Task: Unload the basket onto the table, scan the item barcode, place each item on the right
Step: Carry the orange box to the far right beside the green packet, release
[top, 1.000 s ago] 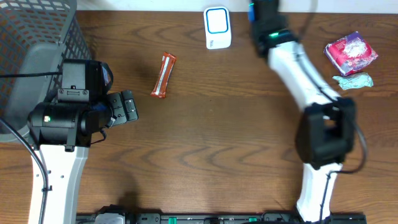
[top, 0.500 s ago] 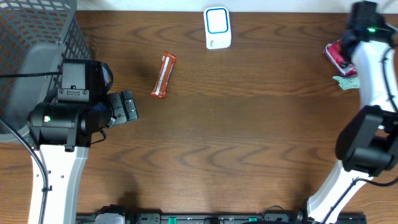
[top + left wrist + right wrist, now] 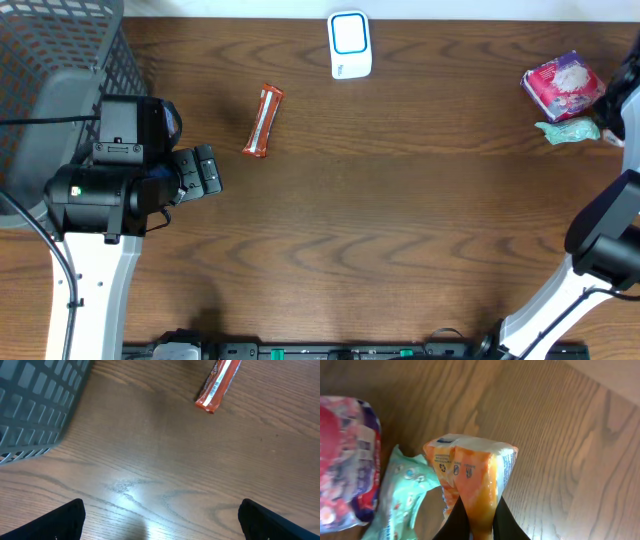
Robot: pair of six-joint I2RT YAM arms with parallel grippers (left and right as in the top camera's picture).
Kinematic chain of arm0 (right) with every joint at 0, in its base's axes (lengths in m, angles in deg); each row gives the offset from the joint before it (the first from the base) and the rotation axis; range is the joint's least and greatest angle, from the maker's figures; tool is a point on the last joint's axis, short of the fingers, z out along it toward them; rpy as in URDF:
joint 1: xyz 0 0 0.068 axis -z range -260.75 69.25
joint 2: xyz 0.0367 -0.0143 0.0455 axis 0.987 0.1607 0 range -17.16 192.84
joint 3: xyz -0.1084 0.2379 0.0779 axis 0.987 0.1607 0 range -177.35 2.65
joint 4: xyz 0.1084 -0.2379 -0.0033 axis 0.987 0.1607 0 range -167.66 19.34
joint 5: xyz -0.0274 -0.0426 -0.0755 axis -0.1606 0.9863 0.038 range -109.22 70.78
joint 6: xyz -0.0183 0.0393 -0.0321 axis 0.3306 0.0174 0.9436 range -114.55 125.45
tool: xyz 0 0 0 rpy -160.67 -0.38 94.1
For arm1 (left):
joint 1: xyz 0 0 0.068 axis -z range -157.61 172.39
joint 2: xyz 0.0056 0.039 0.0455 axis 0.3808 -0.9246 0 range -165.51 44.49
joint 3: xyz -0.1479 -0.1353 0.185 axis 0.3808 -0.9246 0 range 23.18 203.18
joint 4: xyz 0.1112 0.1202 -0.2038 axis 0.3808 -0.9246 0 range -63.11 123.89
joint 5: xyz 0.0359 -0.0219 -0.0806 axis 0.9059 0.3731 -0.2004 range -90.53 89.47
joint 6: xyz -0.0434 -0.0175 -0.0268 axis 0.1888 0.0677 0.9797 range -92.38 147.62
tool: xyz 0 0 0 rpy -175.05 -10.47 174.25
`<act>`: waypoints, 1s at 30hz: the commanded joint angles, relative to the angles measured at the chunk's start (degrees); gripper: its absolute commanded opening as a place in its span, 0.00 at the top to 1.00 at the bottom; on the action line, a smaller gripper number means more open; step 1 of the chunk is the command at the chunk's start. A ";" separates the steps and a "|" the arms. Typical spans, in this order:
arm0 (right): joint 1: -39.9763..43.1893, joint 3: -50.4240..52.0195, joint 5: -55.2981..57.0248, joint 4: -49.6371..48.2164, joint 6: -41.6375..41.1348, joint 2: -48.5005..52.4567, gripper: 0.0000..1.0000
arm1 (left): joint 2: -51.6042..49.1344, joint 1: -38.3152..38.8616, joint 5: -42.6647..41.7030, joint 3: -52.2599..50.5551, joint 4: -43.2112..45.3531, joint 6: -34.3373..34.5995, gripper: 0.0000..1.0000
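My right gripper is pressed shut on the lower end of an orange packet. Both fingers pinch it so that it stands up in front of the wrist camera, with its crimped top seam and small printed symbols facing the lens. I hold it over the table at the far right corner; the table's edge shows as a pale strip at the top right of the wrist view. Below the packet, on the wood, lies a mint-green packet. Just beside it, to the left in this view, is a pink and purple packet (the two touch or nearly so; I cannot tell which). From overhead, part of my right arm shows at the right edge, and the gripper itself is cut off by the frame there.

My left gripper is spread wide with nothing between its fingers. It is high over the left part of the table, beside the grey mesh basket that fills the far left corner. A red snack bar lies flat on the wood ahead of those open fingers, apart from them, with a white printed panel on its wrapper turned up. The white barcode scanner sits at the far edge near the middle, well apart from the orange packet and from both grippers.
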 commanded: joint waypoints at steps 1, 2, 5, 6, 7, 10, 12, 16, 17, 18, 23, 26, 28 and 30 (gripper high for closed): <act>0.98 0.79 -3.91 -0.11 1.11 2.45 0.99 | 0.11 -0.07 0.11 0.22 -0.13 0.72 0.02; 1.11 0.79 -4.61 -0.13 1.09 2.58 0.98 | 0.09 -0.07 0.11 0.22 -0.13 0.72 0.02; 1.20 0.79 -6.36 -0.04 -0.33 2.93 0.99 | 0.11 -0.07 0.11 0.22 -0.13 0.72 0.02; 1.20 0.79 -6.47 0.17 -1.42 2.93 0.98 | 0.11 -0.07 0.11 0.22 -0.13 0.72 0.02; 1.20 0.79 -6.49 0.55 -2.89 2.93 0.98 | 0.11 -0.07 0.11 0.22 -0.13 0.72 0.02; 1.20 0.79 -6.78 2.01 -6.82 2.95 0.95 | 0.11 -0.07 0.11 0.22 -0.13 0.72 0.02; 1.20 0.79 -7.61 2.95 -9.16 3.17 0.95 | 0.11 -0.07 0.11 0.22 -0.13 0.72 0.02; 1.22 0.81 -11.82 3.32 -9.22 4.55 0.95 | 0.09 -0.07 0.11 0.22 -0.13 0.72 0.02; 1.25 0.81 -12.55 3.45 -9.25 5.11 0.95 | 0.11 -0.07 0.11 0.22 -0.13 0.72 0.02; 1.25 0.81 -13.55 3.56 -9.25 5.64 0.96 | 0.11 -0.07 0.11 0.22 -0.13 0.72 0.02; 1.29 0.81 -15.23 3.28 -9.42 8.28 0.97 | 0.11 -0.07 0.11 0.22 -0.13 0.72 0.02; 1.31 0.81 -15.21 2.56 -9.07 8.48 0.56 | 0.09 -0.07 0.11 0.22 -0.13 0.72 0.02; 1.38 0.52 -15.21 2.49 -8.68 8.20 0.49 | 0.11 -0.07 0.11 0.22 -0.13 0.72 0.02; 1.44 0.44 -15.17 2.47 -7.67 7.56 0.46 | 0.09 -0.07 0.11 0.22 -0.15 0.72 0.02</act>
